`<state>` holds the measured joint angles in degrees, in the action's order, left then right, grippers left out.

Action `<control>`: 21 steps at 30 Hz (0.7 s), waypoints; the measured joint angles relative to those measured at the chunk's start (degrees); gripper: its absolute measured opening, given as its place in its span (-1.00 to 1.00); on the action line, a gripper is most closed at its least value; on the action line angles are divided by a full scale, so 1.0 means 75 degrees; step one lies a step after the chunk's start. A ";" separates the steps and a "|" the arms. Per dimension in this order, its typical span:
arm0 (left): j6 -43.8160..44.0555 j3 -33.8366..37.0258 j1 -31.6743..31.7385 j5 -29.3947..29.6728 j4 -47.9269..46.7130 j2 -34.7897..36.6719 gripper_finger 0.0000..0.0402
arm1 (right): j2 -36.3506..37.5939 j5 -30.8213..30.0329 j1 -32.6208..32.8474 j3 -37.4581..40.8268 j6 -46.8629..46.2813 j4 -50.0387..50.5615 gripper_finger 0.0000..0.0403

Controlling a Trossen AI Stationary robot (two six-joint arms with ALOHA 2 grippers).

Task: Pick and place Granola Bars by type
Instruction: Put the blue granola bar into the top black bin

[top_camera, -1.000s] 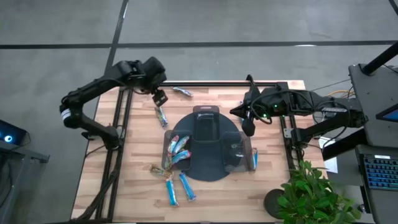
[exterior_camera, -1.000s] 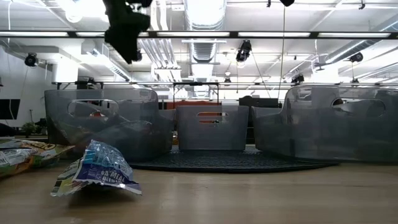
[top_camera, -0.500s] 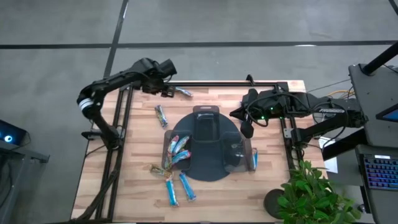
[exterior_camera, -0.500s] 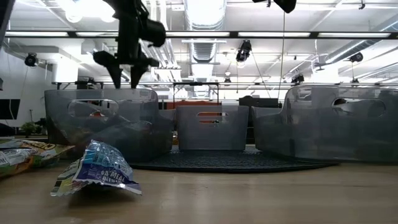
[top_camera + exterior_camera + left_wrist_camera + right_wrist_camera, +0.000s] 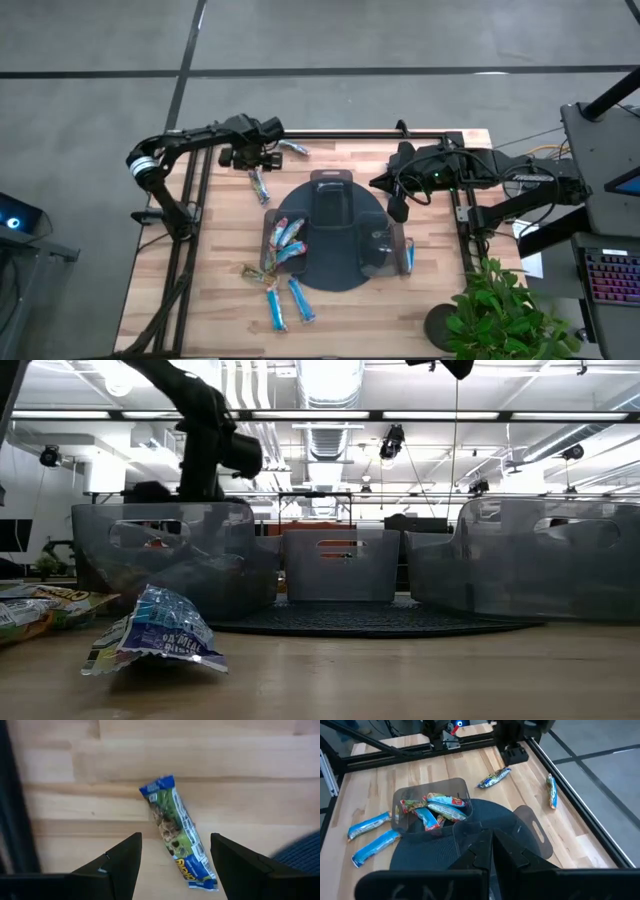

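Observation:
My left gripper is open and points down over a granola bar with blue ends and a green middle. The bar lies flat on the wood near the far left, and the fingers are still well above it. A second bar lies by the far edge. Several bars sit in the left clear bin. Two light blue bars and a crumpled one lie near the front edge. One bar lies right of the tray. My right gripper is shut above the tray's right side.
A dark round tray carries three clear bins: left, far and right. Black frame rails run along the table's left and far edges. A potted plant stands off the near right corner.
My left gripper has swung toward the far edge and back, turned at the wrist, and come down from high above the table to just over the blue and green bar, its fingers open. The bars have not moved.

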<state>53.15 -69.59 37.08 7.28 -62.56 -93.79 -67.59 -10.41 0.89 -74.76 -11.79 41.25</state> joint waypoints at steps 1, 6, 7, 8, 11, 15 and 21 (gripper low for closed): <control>0.0100 0.0221 0.0000 -0.0040 0.0184 0.0091 0.09 | 0.0000 -0.0002 0.0000 0.0000 0.0000 0.0000 -0.96; 0.0747 0.1179 0.0001 -0.0084 0.1012 0.0465 0.09 | 0.0000 -0.0002 0.0000 0.0000 0.0053 0.0000 -0.96; 0.0792 0.1340 0.0000 -0.0090 0.1187 0.0526 0.09 | 0.0000 -0.0003 0.0000 0.0000 0.0058 0.0000 -0.96; 0.0878 0.1480 -0.0004 -0.0105 0.1326 0.0560 0.09 | 0.0000 -0.0003 0.0000 0.0000 0.0058 0.0001 -0.96; 0.1131 0.1801 -0.0006 -0.0101 0.1710 0.0581 0.09 | 0.0000 0.0000 0.0000 0.0000 0.0059 0.0003 -0.96; 0.1370 0.2130 -0.0006 -0.0097 0.2469 0.0599 0.09 | 0.0000 -0.0001 0.0000 0.0000 0.0055 0.0003 -0.96; 0.1660 0.2437 -0.0006 -0.0007 0.3129 0.0581 0.09 | 0.0000 0.0000 0.0000 0.0000 0.0044 0.0006 -0.96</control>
<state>65.60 -51.31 37.04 7.23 -39.09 -89.43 -67.59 -10.41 0.89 -74.76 -11.46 41.30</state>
